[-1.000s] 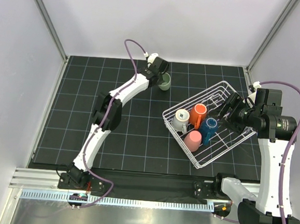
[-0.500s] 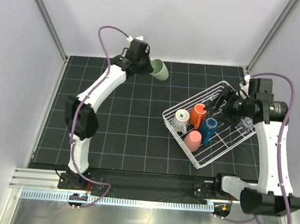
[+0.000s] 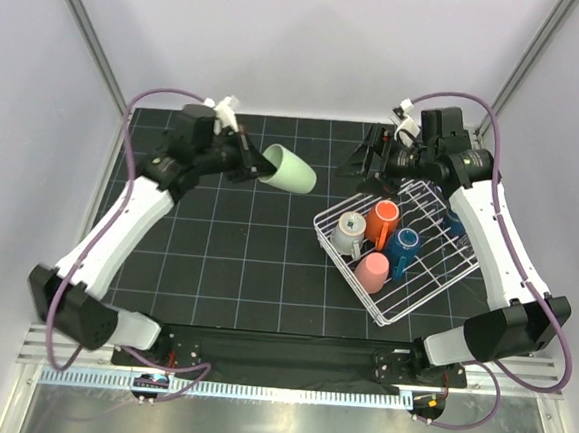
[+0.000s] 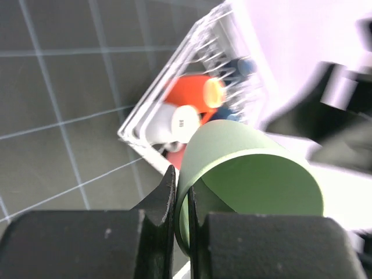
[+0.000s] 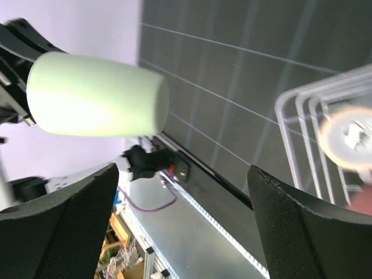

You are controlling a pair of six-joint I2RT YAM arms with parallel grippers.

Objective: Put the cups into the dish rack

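**Over the black gridded mat (image 3: 216, 261): pale green tumbler (image 3: 291, 170) held in mid-air between the arms**

Left of the dish rack (image 3: 321, 222) and well apart from it, the pale green tumbler lies on its side, lifted off the mat. The left gripper (image 3: 248, 160) has it, closed end pointing at the right gripper (image 3: 366, 162).

- **Left jaws:** nearly closed, pinching the rim wall, one finger inside the mouth and one outside.
- **Right jaws:** wide, nothing between them, near the tumbler's base but not touching.
- **Rack:** already has a white mug (image 3: 350, 229), orange mug (image 3: 382, 220), blue mug (image 3: 401, 247) and pink cup (image 3: 371, 272).
- **Handling (judgement):** the tumbler looks light, stiff and smooth-walled, so likely slippery. A rim pinch lets it pivot.
- **Where to hold:** for the right claw, across the body near the middle, pads flat on both sides. The tumbler is not obviously fragile, and if dropped it would probably roll.
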